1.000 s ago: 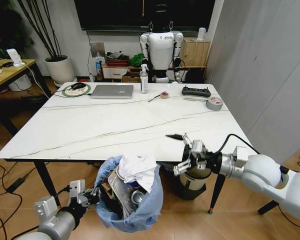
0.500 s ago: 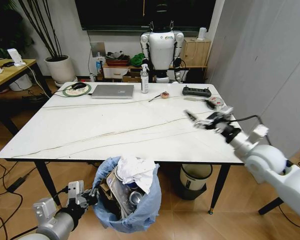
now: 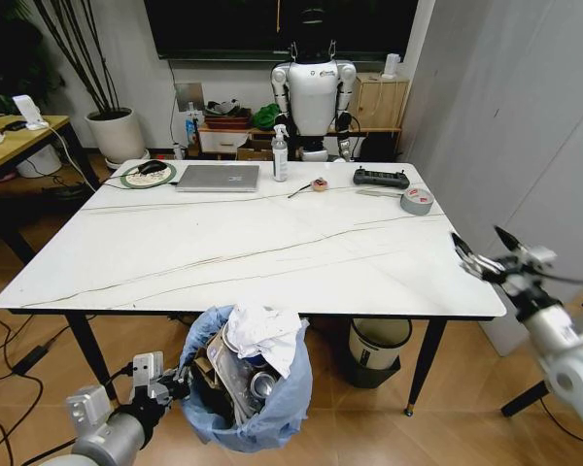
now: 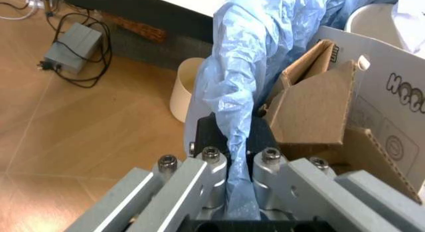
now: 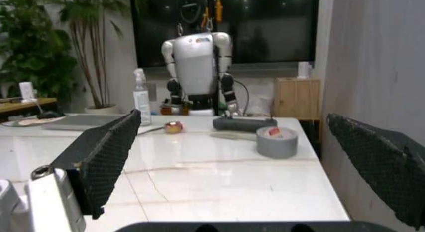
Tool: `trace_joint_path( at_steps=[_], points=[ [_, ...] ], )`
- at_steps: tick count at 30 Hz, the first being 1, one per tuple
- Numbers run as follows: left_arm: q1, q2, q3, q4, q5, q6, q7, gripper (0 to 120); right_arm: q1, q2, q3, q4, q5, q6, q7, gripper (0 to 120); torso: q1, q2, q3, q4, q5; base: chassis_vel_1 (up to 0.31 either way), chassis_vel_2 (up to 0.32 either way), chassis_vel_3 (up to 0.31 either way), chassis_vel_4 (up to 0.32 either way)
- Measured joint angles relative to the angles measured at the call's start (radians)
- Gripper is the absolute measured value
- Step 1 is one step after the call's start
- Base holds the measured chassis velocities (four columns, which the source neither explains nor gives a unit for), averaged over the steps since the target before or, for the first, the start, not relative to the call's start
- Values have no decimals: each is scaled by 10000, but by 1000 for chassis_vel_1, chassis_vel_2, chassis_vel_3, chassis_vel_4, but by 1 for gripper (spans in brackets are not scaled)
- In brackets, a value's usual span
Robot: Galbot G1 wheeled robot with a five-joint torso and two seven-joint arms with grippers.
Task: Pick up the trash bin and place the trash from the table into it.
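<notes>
All the litter looked binned already: left gripper (image 4: 238, 192) clamped the blue-lined round trash bin (image 3: 272, 413) at 6 o'clock below the white marble table (image 3: 223, 252), right gripper (image 3: 496, 250) gaped empty at 3 o'clock.

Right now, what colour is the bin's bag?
Light blue bag, clearest in the left wrist view.

The trash bin (image 3: 248, 388) hangs from the left gripper before the table (image 3: 175, 262), trash (image 3: 264, 332) inside. Laptop (image 3: 219, 177) and tape roll (image 3: 417, 200) lie along the table's far edge.
</notes>
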State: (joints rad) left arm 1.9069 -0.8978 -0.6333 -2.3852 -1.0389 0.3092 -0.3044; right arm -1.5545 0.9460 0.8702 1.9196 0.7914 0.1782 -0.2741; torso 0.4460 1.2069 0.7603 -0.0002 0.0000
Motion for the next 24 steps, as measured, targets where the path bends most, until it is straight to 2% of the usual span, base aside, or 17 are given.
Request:
trace_joint_path(
  at_steps=[2, 4, 8, 11, 16, 24],
  points=[
    [68, -78, 6, 6, 123, -25, 33, 0, -365, 566, 320, 4, -300, 120, -227, 100, 0, 0, 0, 1, -2, 0, 0, 0, 0],
    [84, -114, 17, 7, 175, -33, 45, 0, -460, 737, 405, 1, -371, 156, -304, 100, 0, 0, 0, 2, -2, 0, 0, 0, 0],
    [193, -265, 109, 35, 477, -93, 130, 0, -1084, 1806, 1007, -8, -535, 351, -895, 100, 0, 0, 0, 4, 0, 0, 0, 0, 0],
    [240, -262, 75, 39, 509, -119, 144, 0, -1354, 2049, 1240, -4, -600, 469, -1066, 100, 0, 0, 0, 2, -1, 0, 0, 0, 0],
    [291, -254, 20, 70, 628, -218, 196, 0, -2215, 2939, 2104, 61, -761, 1013, -1574, 100, 0, 0, 0, 1, -1, 0, 0, 0, 0],
    [221, -10, -25, 149, 616, -295, 187, 0, -2707, 3350, 2328, 61, -985, 1437, -2028, 100, 0, 0, 1, 1, -1, 0, 0, 0, 0]
  ],
)
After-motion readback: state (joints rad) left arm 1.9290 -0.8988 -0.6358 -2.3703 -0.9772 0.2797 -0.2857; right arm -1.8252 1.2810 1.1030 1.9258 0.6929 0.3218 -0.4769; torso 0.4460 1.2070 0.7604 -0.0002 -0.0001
